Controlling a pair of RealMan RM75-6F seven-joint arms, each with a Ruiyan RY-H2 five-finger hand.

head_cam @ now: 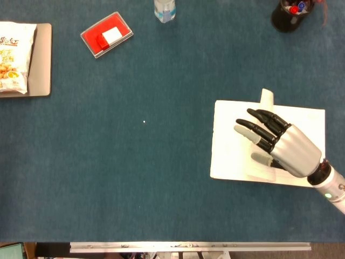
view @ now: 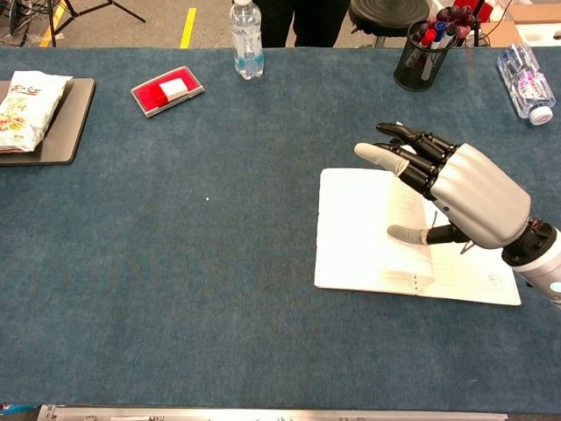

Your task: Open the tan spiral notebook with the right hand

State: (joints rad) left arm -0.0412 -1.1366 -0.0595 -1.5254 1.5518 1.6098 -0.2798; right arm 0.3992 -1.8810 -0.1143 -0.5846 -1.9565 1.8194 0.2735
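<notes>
Notebook (head_cam: 232, 145) lies open and flat on the blue desk (head_cam: 161, 178) at the right of both views, its white pages facing up and spread wide; a single page sticks up at the upper edge near the spine. The right hand (head_cam: 277, 144) hovers over the right-hand half of the open pages, palm down, its dark fingers (view: 412, 145) stretched out and slightly apart toward the upper left, holding nothing. The thumb (view: 412, 234) reaches down near the page, and whether it touches the paper cannot be told. The left hand shows in neither view

At the upper left of the frame a snack bag (head_cam: 12, 56) rests on a grey tray (head_cam: 42, 59). A red case (head_cam: 106, 35) with a white label lies at the top, left of centre, with a water bottle (view: 246, 28) standing just right of it at the far edge. A black pen cup (view: 419, 53) filled with markers stands at the upper right, and in the chest view a second bottle (view: 526, 83) lies on its side at the far right corner
</notes>
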